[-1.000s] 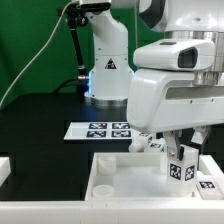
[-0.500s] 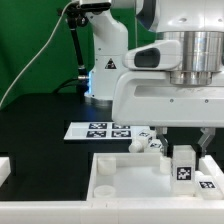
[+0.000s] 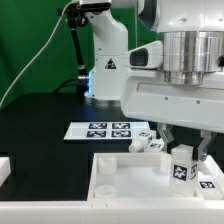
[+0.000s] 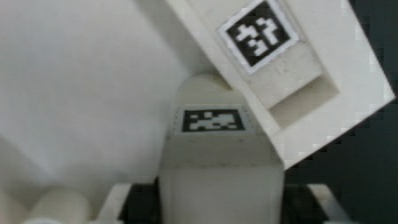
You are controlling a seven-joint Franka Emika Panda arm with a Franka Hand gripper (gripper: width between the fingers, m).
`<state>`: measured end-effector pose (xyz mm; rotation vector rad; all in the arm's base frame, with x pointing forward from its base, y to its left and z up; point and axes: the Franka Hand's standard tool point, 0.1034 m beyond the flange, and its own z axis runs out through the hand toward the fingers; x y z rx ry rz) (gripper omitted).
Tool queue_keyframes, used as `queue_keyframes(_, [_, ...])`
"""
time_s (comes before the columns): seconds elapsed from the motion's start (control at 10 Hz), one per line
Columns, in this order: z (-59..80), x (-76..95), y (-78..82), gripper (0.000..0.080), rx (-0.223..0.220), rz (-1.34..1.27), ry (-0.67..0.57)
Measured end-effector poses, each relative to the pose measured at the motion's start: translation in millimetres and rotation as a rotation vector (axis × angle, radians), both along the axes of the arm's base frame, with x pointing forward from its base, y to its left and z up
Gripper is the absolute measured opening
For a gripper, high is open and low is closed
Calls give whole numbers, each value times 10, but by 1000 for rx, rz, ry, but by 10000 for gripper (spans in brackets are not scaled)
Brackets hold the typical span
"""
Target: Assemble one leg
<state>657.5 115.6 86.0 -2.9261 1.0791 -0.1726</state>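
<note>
The leg (image 3: 181, 164) is a small white post with a black-and-white tag. It stands upright over the far right part of the white tabletop (image 3: 120, 186). My gripper (image 3: 185, 150) comes down from above and is shut on the leg, one finger on each side. In the wrist view the leg (image 4: 217, 150) fills the middle between the fingers (image 4: 331, 200), with the tabletop (image 4: 80, 90) behind it.
The marker board (image 3: 105, 130) lies on the black table behind the tabletop. Loose tagged legs lie near it (image 3: 150, 144), and a flat tagged piece lies at the exterior view's right edge (image 3: 209, 184). A tagged white part (image 4: 267, 45) shows in the wrist view. The arm's base (image 3: 105, 60) stands at the back.
The wrist has turned over the same spot with the leg in its fingers. The leg's tagged face has shifted slightly; it has stayed in place on the tabletop.
</note>
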Motion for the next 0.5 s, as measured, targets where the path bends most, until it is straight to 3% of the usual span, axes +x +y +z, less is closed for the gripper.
queue_keyframes(0.1, [-4, -2, 1, 380, 9, -52, -1])
queue_keyframes(0.2, [-5, -3, 7, 380, 10, -54, -1])
queue_keyframes(0.3, [-5, -3, 6, 547, 6, -20, 0])
queue_keyframes(0.4, [-4, -2, 1, 547, 4, -7, 0])
queue_keyframes(0.5, [-4, 0, -17, 627, -8, 72, 2])
